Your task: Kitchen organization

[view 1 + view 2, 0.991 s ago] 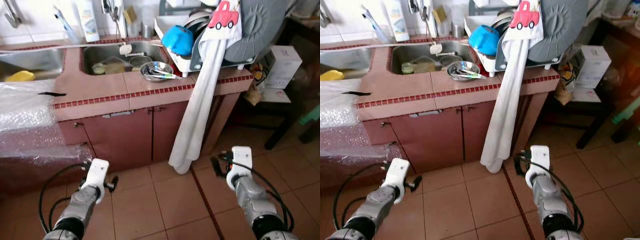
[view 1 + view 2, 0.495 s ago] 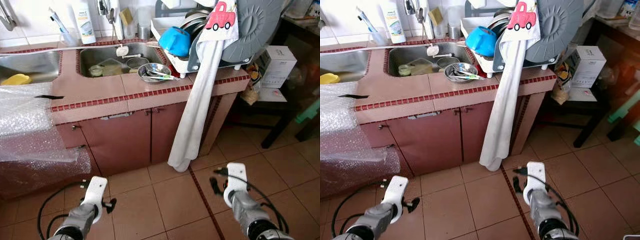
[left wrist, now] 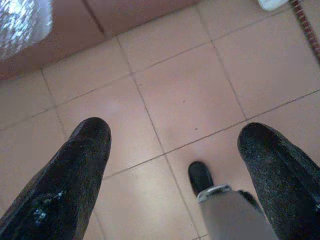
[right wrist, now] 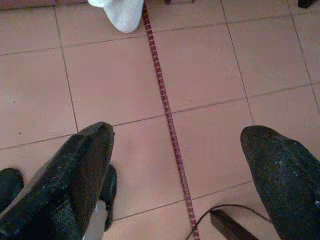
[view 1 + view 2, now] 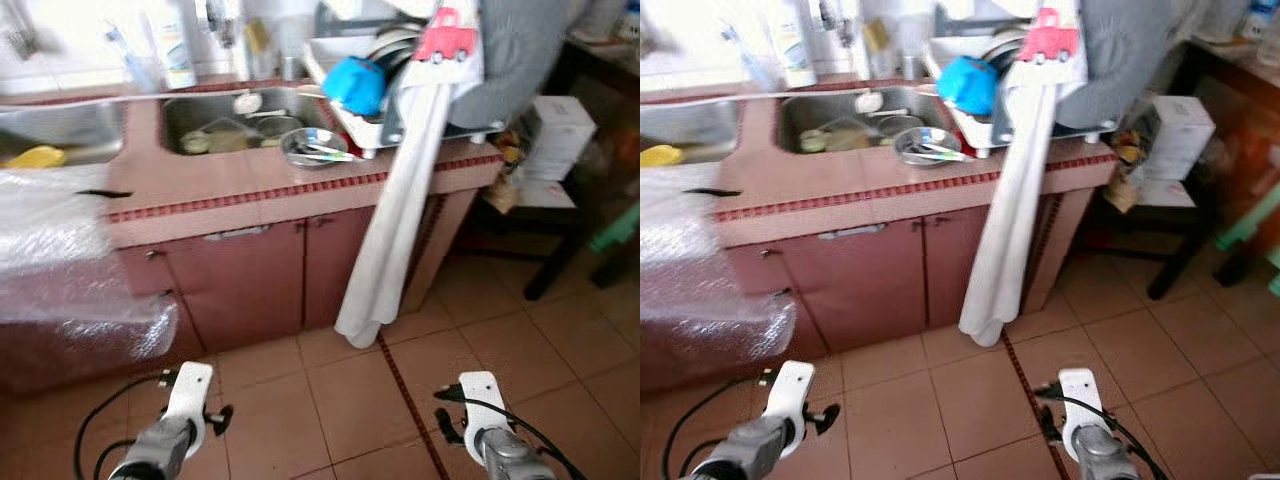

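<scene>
Robot stands back from worktop (image 5: pixel 250 185), both arms low over floor, so nothing within reach. Left gripper (image 3: pixel 175 165) fingers wide, empty. Right gripper (image 4: pixel 175 165) fingers wide, empty. Dishes wait in sink (image 5: pixel 240 125); steel bowl (image 5: pixel 313 146) on worktop; white towel (image 5: pixel 395 230) hangs off dish rack (image 5: pixel 345 110).

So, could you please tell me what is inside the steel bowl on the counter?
The steel bowl holds some cutlery, lying across it. The frame is blurred, so I cannot tell the pieces apart or see anything beneath them.

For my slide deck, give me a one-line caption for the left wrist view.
Left gripper open above the tiled floor, its black fingers spread wide.
</scene>
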